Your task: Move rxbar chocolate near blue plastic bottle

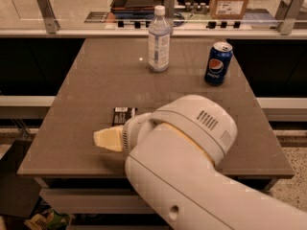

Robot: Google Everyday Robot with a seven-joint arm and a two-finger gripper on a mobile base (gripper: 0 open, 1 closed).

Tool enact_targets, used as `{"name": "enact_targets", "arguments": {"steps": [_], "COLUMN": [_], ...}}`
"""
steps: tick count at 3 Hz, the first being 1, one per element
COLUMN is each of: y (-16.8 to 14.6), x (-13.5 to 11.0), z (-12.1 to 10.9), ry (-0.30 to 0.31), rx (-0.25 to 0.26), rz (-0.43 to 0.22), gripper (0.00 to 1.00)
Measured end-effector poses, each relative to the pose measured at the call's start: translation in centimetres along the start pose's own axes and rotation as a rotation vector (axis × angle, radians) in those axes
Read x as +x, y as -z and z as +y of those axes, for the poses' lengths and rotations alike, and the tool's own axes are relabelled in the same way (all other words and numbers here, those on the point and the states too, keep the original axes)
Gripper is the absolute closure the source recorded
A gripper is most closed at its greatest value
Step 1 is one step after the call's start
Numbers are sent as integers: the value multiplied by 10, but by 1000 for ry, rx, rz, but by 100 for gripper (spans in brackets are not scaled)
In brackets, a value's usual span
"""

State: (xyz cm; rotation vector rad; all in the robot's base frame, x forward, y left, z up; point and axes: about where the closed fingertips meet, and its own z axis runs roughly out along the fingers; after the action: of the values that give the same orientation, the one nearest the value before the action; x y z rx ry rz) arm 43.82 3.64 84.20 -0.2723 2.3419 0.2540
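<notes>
1. Black-wrapped rxbar chocolate [123, 115] lay flat near the worktop's [81, 85] front edge, partly hidden by the arm and well apart from the blue plastic bottle [159, 40] standing upright toward the back.
2. The gripper [107, 139] sat low, just beside the bar on its near left; I could not tell whether it was open or closed.
3. To my eye the bar was not yet grasped, so the whole carry remained.
4. A Pepsi can [218, 63] stood right of the bottle on the grey-brown worktop, with a cardboard box [229, 1] on the counter behind.
</notes>
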Motion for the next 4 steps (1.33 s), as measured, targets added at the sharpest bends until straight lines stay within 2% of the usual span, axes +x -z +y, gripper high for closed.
{"name": "enact_targets", "arguments": {"steps": [1,2,4], "y": [-3,-2,-13], "x": [-8,-9,-26], "z": [-4,-2,14], "ry": [30,34,86], "rx": [27,19,21], "rz": [-23,-31,-104], "gripper": [0,0,0]}}
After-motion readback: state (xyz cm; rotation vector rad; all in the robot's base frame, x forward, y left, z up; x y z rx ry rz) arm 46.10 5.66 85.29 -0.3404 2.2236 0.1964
